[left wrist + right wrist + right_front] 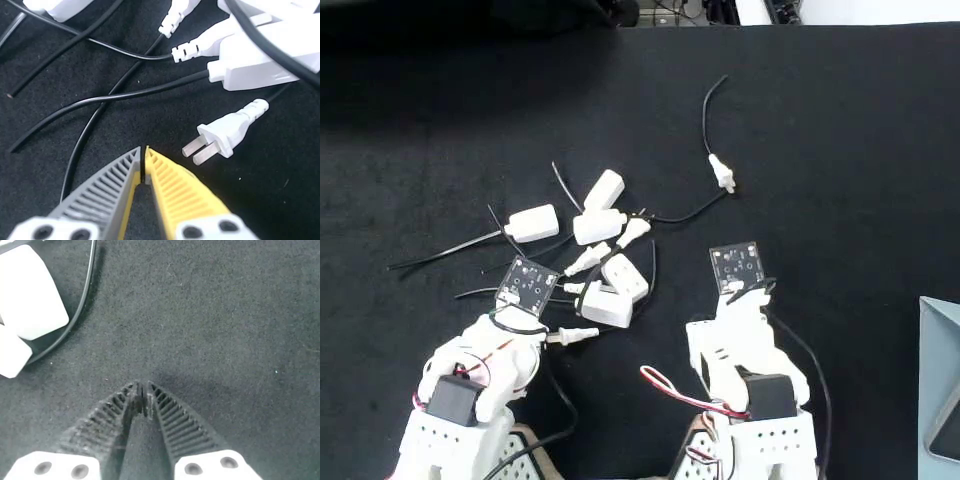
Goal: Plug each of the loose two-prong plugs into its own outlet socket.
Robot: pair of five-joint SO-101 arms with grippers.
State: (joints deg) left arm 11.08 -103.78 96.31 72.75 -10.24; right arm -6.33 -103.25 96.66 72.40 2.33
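A white two-prong plug [222, 135] lies on the black mat just ahead of my left gripper [144, 152] and to one side, its prongs bare. That gripper's grey and yellow fingers are shut with nothing between them. From above, the same plug [573, 337] lies beside the left arm [480, 375]. Several white outlet sockets [605, 305] sit in a cluster with tangled black cords and more plugs [633, 232]. Another plug [722, 172] lies apart, farther back. My right gripper [142, 390] is shut over bare mat, with white sockets [30, 295] off to its side.
Thin black cords [100, 107] cross the mat in front of the left gripper. A grey box [942, 385] stands at the table's right edge. The right arm [750, 375] sits near the front edge, to the right of the cluster.
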